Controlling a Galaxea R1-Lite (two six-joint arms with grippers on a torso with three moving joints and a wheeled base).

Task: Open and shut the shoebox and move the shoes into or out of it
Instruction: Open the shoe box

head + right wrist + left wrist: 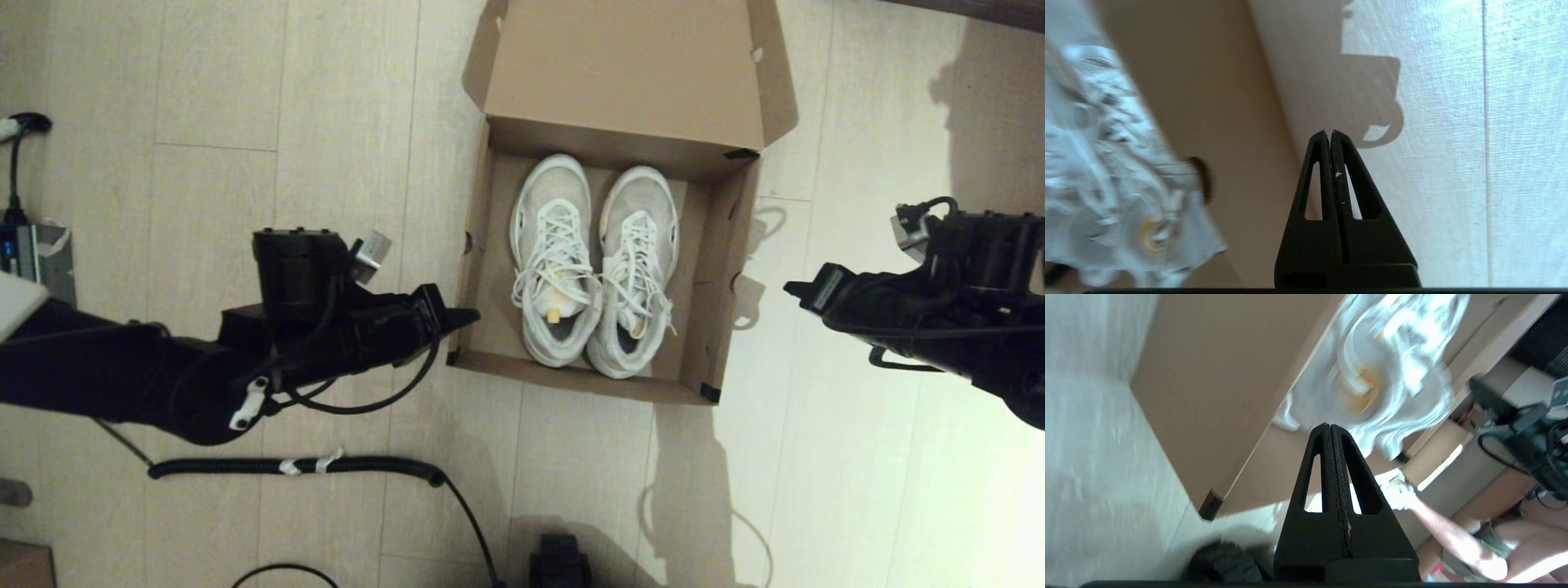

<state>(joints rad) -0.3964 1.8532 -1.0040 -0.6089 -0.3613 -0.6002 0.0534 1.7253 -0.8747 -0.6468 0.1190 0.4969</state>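
Left gripper (467, 317) closed, empty, beside shoebox (482, 245).

Matte black arms, looped black cables, white clips; left hand (465, 317), right hand (793, 287): tapered black wedge fingers.

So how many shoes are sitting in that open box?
2. Both shoes lie side by side inside the shoebox, toes toward the raised lid: one on the robot's left, the other on its right. Nothing suggests more hidden beneath.
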